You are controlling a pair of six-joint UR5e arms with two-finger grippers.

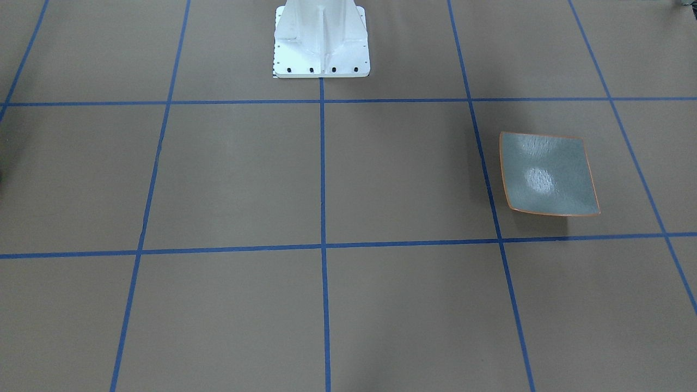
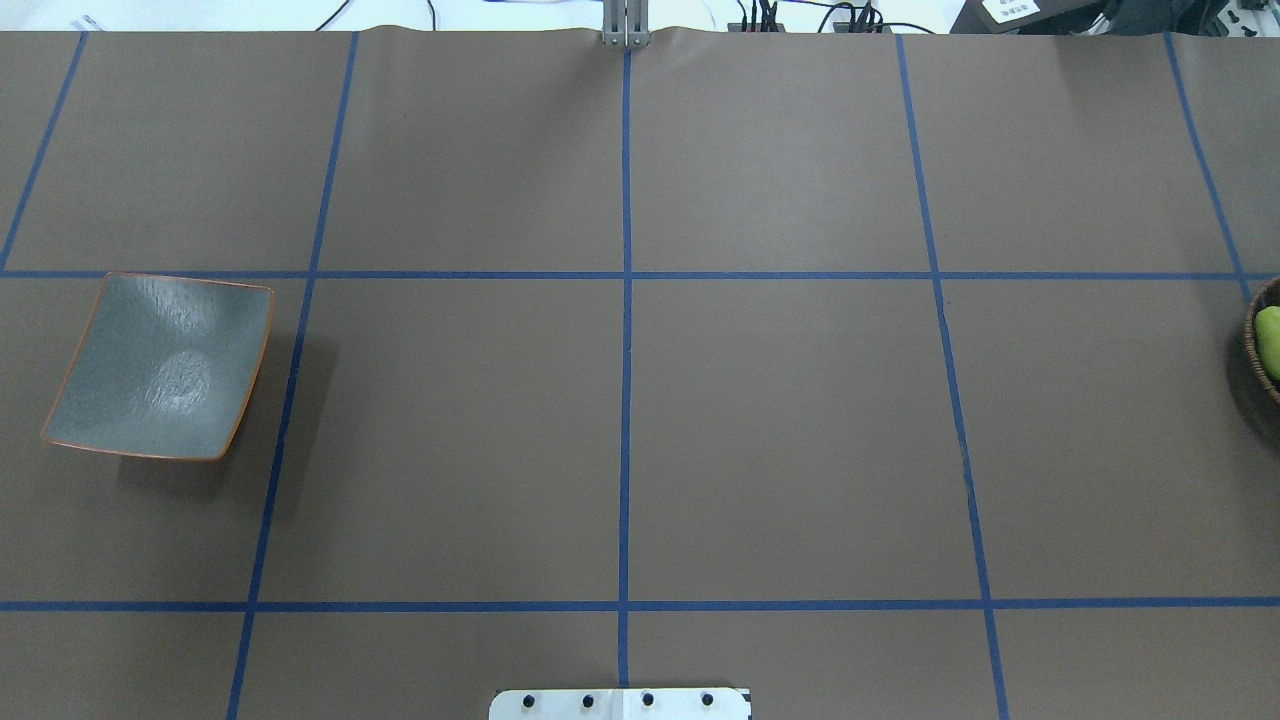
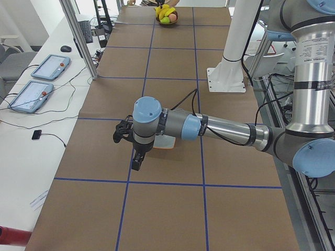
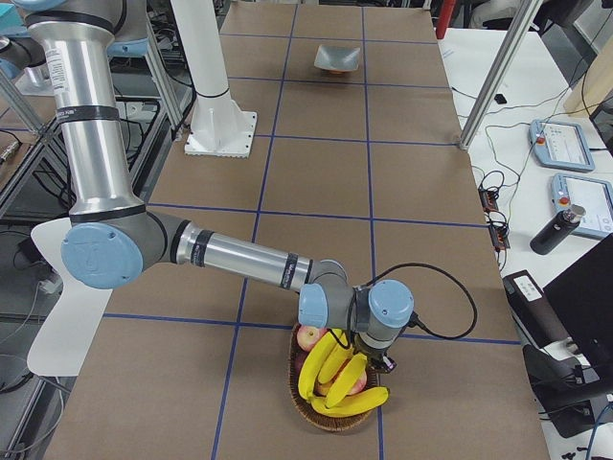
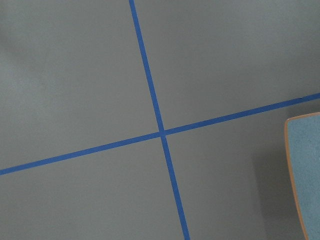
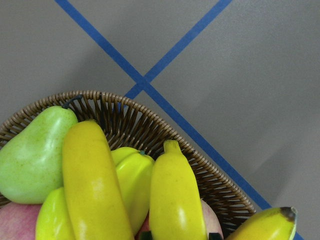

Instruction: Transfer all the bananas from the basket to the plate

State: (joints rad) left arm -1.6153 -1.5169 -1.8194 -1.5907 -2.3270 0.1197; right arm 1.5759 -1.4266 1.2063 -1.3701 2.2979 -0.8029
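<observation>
I see the brown counter [image 2: 780, 450]. The basket [image 6: 145, 125] sits at its right end, with the bananas [image 4: 330, 362] piled inside, just under my right tool [image 4: 383, 362]. The plate [image 2: 160, 365] lies at the left end, beside my left tool [image 3: 136, 163]. I cannot tell if either tool is clenched.

Blue tape lines [image 5: 161, 132] cross on the table [image 5: 75, 70]; apparently the plate [image 5: 307, 175] edges in at lower right.

A robotics lab: brown surface [image 2: 780, 430] gridded with blue tape [image 2: 626, 400], industrial robot arms [image 3: 220, 128] on a white pedestal [image 1: 321, 43], control tablets [image 3: 49, 67] and cables [image 2: 762, 14] on side benches [image 3: 21, 151].
</observation>
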